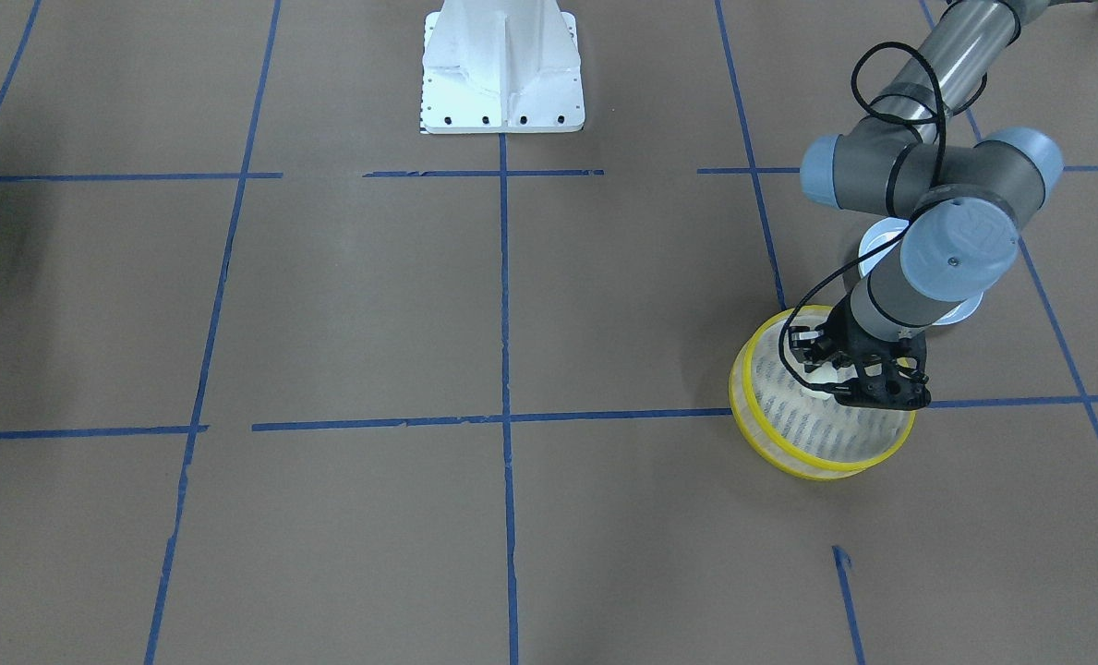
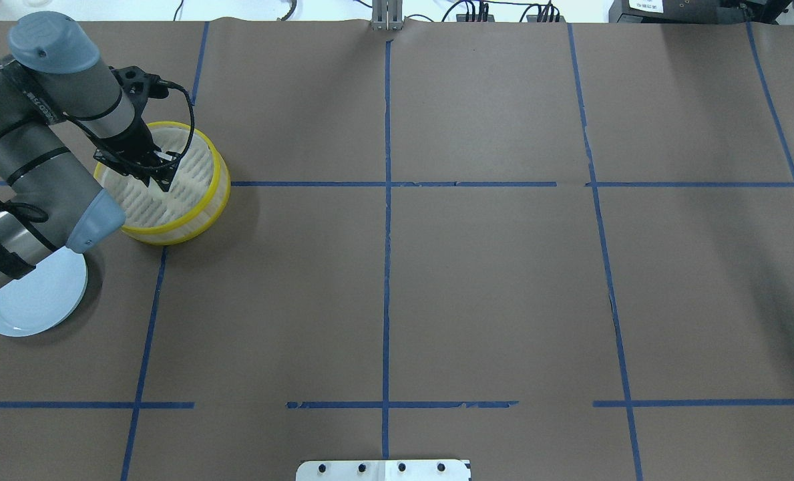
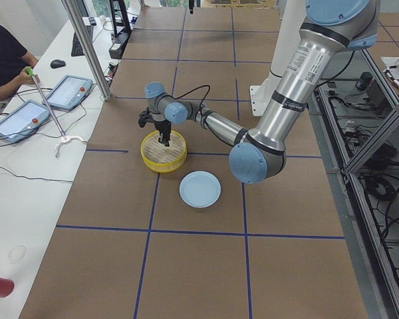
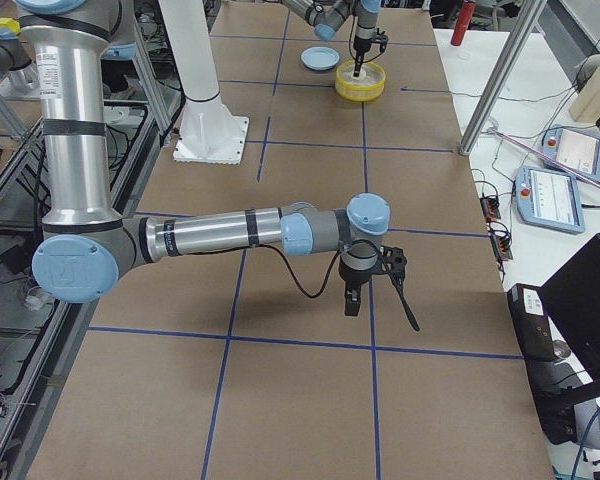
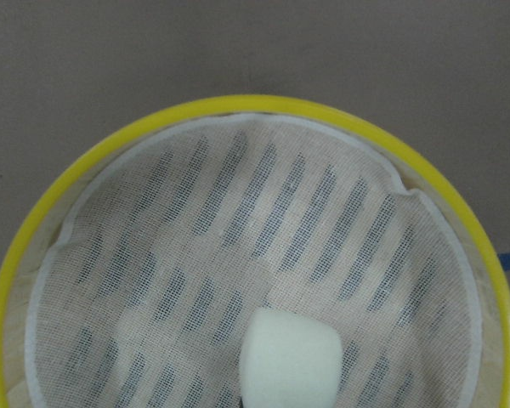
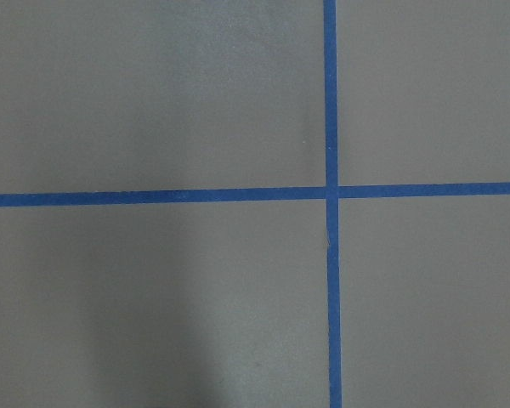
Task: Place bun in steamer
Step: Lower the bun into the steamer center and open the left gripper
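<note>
The steamer [image 2: 203, 200], a round basket with yellow rims and a slotted whitish floor, stands at the table's left side; it also shows in the front view [image 1: 789, 434] and the left wrist view [image 5: 238, 106]. The cream-white bun [image 5: 289, 357] is inside the steamer, low over its floor, at the bottom edge of the left wrist view. My left gripper [image 2: 163, 179] reaches down into the steamer and looks closed on the bun; its fingers taper together. My right gripper [image 4: 352, 295] shows only in the exterior right view, hovering over bare table; I cannot tell if it is open or shut.
A pale blue plate [image 2: 33, 300] lies just beside the steamer, partly under the left arm's elbow. The robot's white base [image 1: 502, 65] is at the table's middle edge. Blue tape lines [image 6: 331, 191] cross the brown table.
</note>
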